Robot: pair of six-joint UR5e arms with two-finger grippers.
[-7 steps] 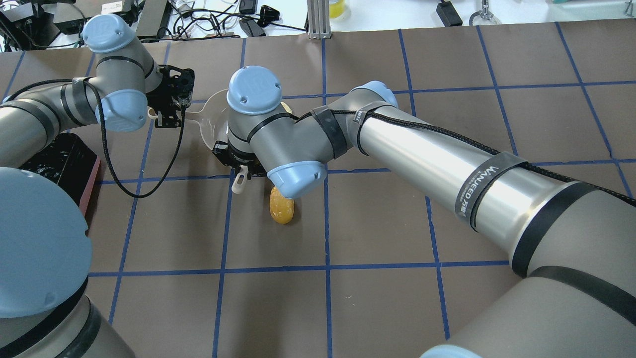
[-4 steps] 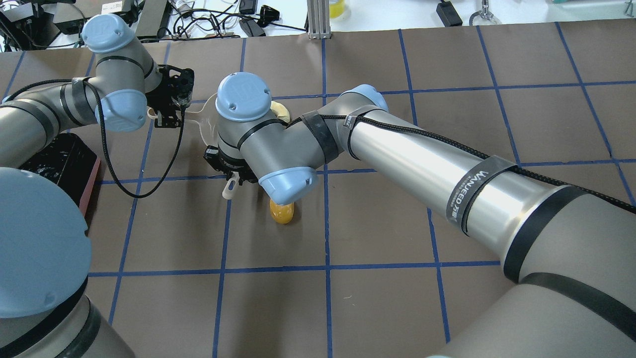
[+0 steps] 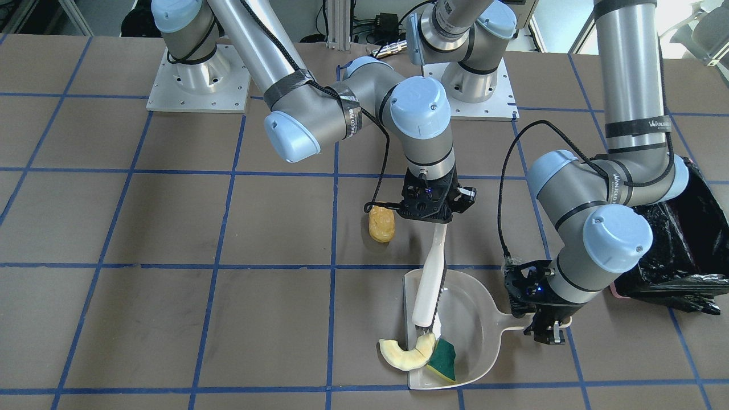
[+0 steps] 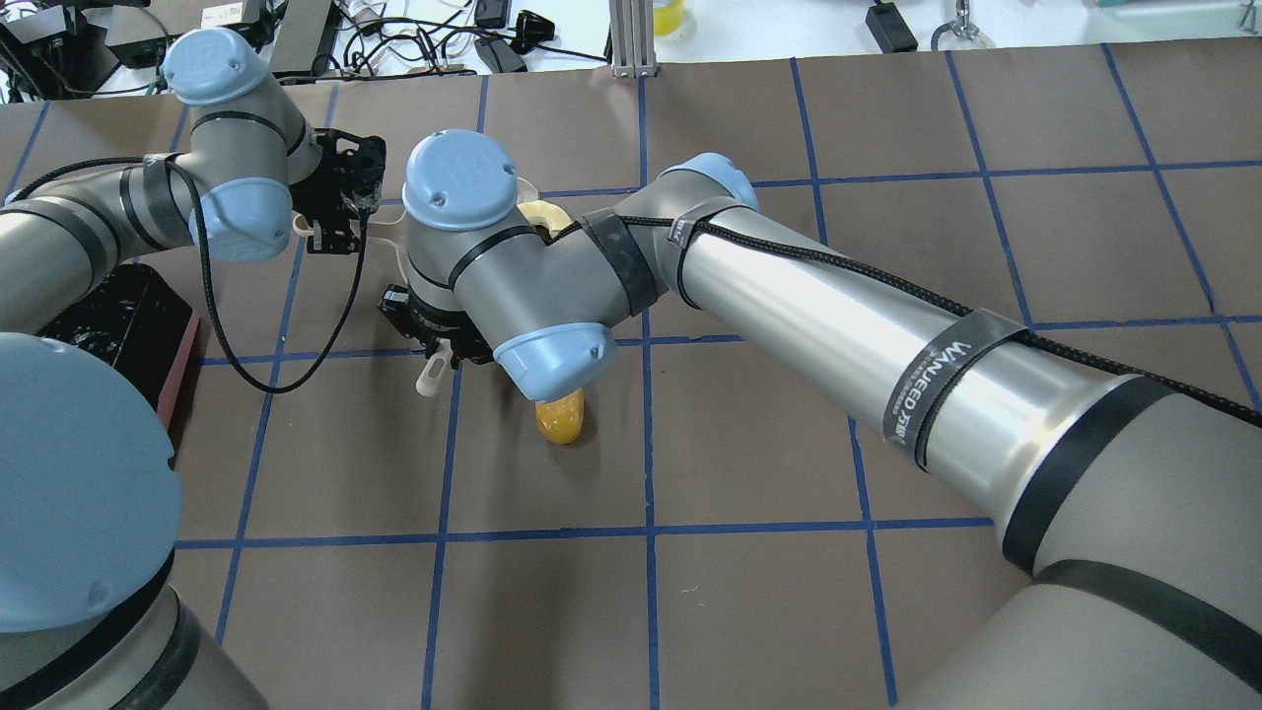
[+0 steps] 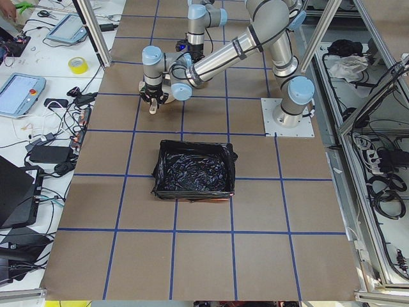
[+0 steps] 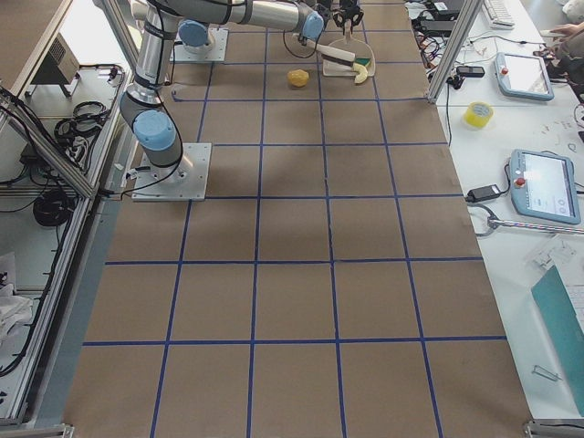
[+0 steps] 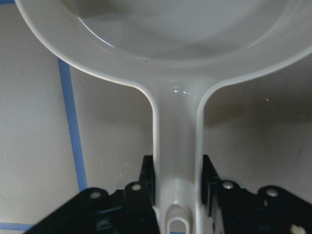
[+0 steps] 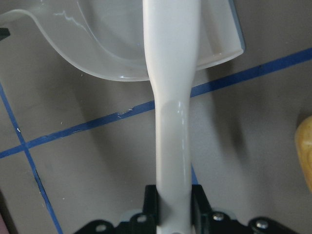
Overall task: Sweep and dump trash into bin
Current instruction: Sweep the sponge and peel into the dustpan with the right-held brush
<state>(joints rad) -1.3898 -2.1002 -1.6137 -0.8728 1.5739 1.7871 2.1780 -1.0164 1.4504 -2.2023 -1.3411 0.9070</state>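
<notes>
Left end effector (image 7: 176,187): closed on the pan (image 3: 484,307) by its narrow handle; we hold it flat on the tabletop (image 3: 171,285), lower centre-right of the front view.
Right end effector (image 8: 173,204): clamped on the handle end of the brush (image 3: 428,285); its head is down in the pan's mouth, touching the crescent.
Crescent (image 3: 405,354): bottom centre, lying across the pan's lip, part in and part on the tabletop.
Sponge (image 3: 443,360): inside the pan, just beside the crescent.
Lump (image 3: 381,224): mid-frame on the tabletop, near the right end effector, apart from the pan, not yet swept.
Bin (image 3: 672,267): right edge, beyond the left arm, black liner crumpled over its rim.
Handling: we judge all three pieces light. The sponge is soft and should drag, not roll. The rounded lump may roll off line under the bristles. The crescent could pivot on the lip.
Hold: the pan looks thin, stiff and smooth. Its load sits far from the handle, so we keep it level when lifting.
</notes>
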